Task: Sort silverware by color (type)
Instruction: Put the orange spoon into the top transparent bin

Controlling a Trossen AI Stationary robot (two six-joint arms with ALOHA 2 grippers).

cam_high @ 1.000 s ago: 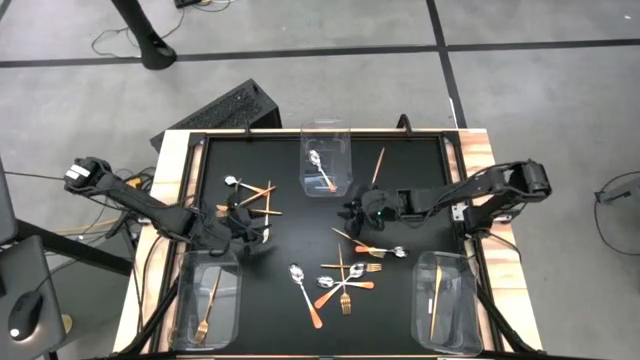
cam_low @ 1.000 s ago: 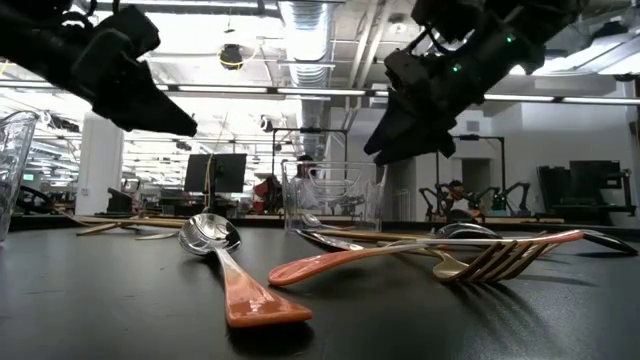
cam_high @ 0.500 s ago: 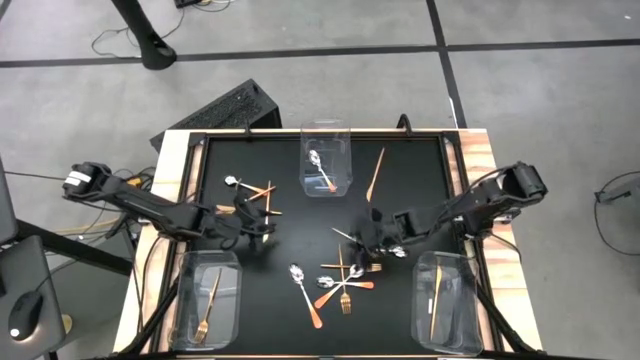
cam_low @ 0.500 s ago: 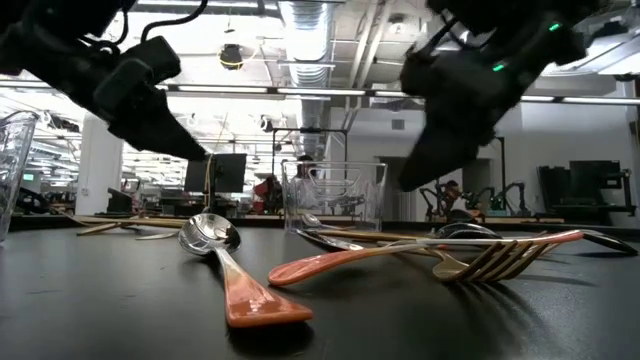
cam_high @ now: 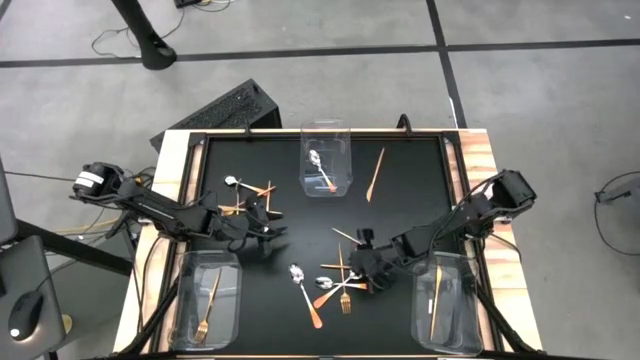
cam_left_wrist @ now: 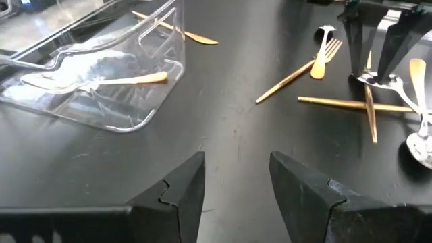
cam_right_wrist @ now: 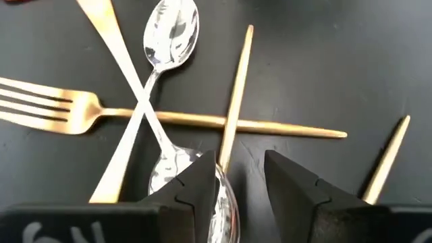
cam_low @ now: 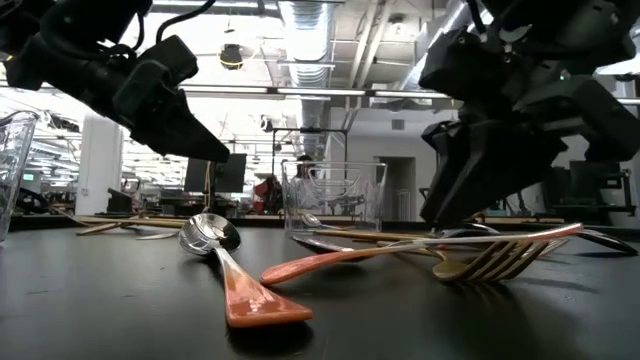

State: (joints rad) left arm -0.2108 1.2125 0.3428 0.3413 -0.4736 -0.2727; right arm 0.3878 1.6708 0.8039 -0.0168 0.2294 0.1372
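Note:
Silverware lies flat on the black table. A pile of gold forks, thin gold sticks and orange-handled spoons sits near the middle, a smaller cluster at the left, and one gold stick lies far right. My right gripper is open and low over the pile. In its wrist view the fingers stand on either side of a gold stick, over a spoon bowl. My left gripper is open above bare table, between the left cluster and the pile. My right gripper points down into the pile, fingers astride the gold stick's end. I cannot tell whether the fingers touch the stick or the spoon bowl below.
Three clear bins stand on the table: a far-middle one holding a spoon, a near-left one holding a fork, a near-right one holding a gold stick. A spoon and a fork lie close to the low camera.
My right gripper has moved toward the near edge and come down from mid-table onto the pile. My left gripper has moved toward the table's right, away from the left cluster.

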